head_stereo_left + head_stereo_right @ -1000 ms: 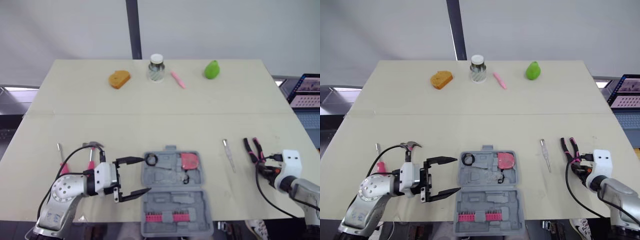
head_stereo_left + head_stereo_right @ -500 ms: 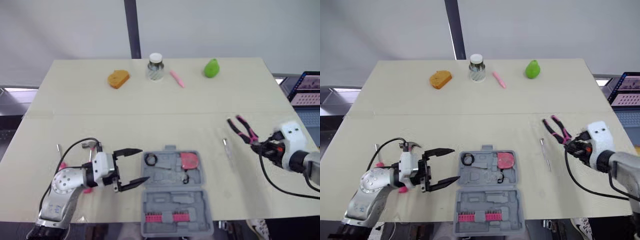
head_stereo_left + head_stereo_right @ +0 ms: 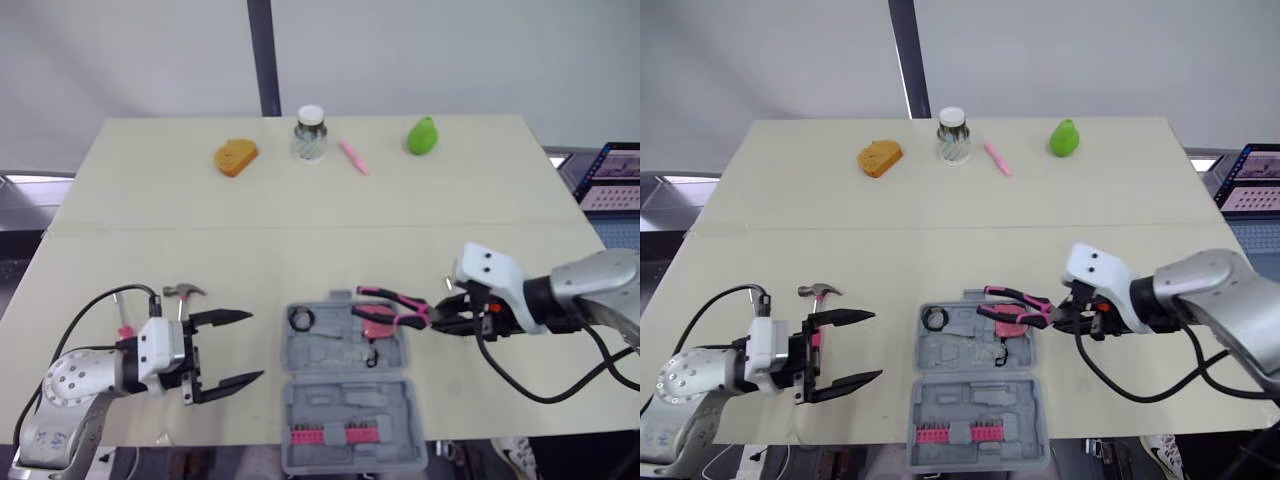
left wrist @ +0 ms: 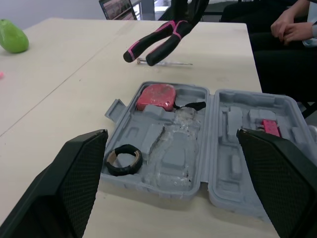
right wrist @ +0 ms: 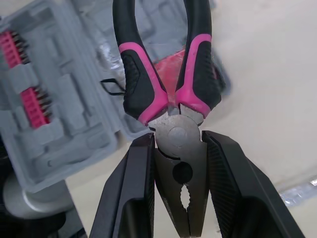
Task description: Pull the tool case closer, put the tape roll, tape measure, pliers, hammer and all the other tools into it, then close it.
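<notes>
The grey tool case [image 3: 345, 400] lies open near the table's front edge. A black tape roll [image 3: 301, 319] and a red tape measure [image 3: 380, 325] sit in its far half. My right gripper [image 3: 448, 322] is shut on the head of the pink-and-black pliers [image 3: 390, 303], whose handles hang over the case's far right part. In the right wrist view the pliers' jaws point away from the tape measure. My left gripper [image 3: 256, 346] stands open left of the case, holding nothing. The hammer [image 3: 180, 294] and a pink-handled screwdriver [image 3: 122, 322] lie beyond my left arm. A thin screwdriver [image 4: 163, 62] lies past the case.
Along the far edge stand an orange bread piece [image 3: 236, 157], a glass jar [image 3: 310, 134], a pink marker [image 3: 354, 157] and a green pear [image 3: 423, 135]. A laptop [image 3: 612, 180] sits off the right side. A person's hands [image 4: 292, 22] show beyond the table.
My right gripper has carried the pliers left from the table's right side to above the case. My left gripper has drawn back left, away from the case.
</notes>
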Motion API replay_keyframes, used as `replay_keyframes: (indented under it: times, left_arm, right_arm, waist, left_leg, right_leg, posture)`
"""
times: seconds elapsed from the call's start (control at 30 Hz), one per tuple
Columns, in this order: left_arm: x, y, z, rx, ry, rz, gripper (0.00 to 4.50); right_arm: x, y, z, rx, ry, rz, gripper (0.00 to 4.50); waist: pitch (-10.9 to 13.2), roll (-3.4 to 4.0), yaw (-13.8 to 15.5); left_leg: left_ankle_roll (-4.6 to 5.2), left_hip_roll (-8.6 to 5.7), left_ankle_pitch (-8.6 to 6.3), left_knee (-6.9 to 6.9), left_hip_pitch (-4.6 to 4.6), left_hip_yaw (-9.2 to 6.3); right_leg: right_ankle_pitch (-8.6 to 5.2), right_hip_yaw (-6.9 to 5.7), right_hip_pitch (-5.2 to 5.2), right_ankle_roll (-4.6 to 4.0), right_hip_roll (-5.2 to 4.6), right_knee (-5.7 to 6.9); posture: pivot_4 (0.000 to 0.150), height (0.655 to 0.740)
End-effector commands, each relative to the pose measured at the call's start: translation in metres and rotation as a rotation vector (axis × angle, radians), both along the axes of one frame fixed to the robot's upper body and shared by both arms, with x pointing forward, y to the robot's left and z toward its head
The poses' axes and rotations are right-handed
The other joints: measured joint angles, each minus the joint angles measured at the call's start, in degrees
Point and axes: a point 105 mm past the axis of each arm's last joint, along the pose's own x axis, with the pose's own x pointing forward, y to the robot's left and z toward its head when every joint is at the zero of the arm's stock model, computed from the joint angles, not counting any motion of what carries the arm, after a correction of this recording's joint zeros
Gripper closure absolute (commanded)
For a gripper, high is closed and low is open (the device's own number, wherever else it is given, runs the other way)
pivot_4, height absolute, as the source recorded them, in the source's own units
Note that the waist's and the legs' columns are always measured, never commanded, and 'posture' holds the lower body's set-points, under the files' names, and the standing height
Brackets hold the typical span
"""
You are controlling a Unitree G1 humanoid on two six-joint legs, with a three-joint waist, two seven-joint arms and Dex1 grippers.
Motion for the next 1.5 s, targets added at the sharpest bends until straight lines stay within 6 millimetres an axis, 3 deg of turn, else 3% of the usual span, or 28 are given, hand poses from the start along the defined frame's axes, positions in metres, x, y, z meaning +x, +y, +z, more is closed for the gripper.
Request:
replay_keyframes:
  times: [0.03,0.33,0.7,1.1,1.5]
  left_arm:
    - [-0.005,0.004,0.005,-0.009,-0.032,0.025,0.0]
    - [-0.012,0.012,-0.007,0.001,0.01,0.086,0.0]
    - [-0.014,0.016,-0.013,0.015,0.025,0.125,0.0]
    - [-0.017,0.01,-0.012,0.025,0.014,0.142,0.0]
    - [-0.029,0.011,-0.017,0.038,0.04,0.151,0.0]
  right_arm:
    - [0.003,0.019,-0.002,-0.035,-0.011,0.051,3.53]
    - [0.001,0.059,-0.013,-0.096,0.013,0.148,3.53]
    - [0.004,0.09,-0.028,-0.143,-0.003,0.245,3.53]
    - [0.013,0.104,-0.049,-0.152,0.003,0.299,3.53]
    - [0.014,0.106,-0.061,-0.155,0.009,0.344,3.53]
  waist:
    - [0.0,-0.01,-0.2]
    - [0.0,0.0,-0.2]
    - [0.0,0.0,-0.6]
    - [0.0,-0.01,-1.5]
    - [0.0,-0.01,-1.5]
  left_leg:
    - [0.0,0.0,0.0,0.0,0.0,0.0]
    - [-0.02,-0.03,-0.01,0.0,-0.05,0.01]
    - [-0.02,-0.03,-0.01,0.0,-0.04,0.01]
    - [-0.02,-0.04,-0.01,0.0,-0.06,0.0]
    - [-0.02,-0.04,-0.02,-0.01,-0.06,0.0]
  right_leg:
    - [0.0,-0.02,0.0,0.0,-0.01,0.0]
    - [0.0,-0.15,-0.09,0.0,-0.09,0.04]
    - [0.0,-0.32,-0.12,0.0,-0.13,0.11]
    - [0.0,-0.48,-0.11,0.0,-0.19,0.15]
    - [0.0,-0.5,-0.13,0.0,-0.2,0.14]
  posture:
    - [0.15,0.695]
    - [0.15,0.695]
    - [0.15,0.695]
    - [0.15,0.695]
    - [0.15,0.695]
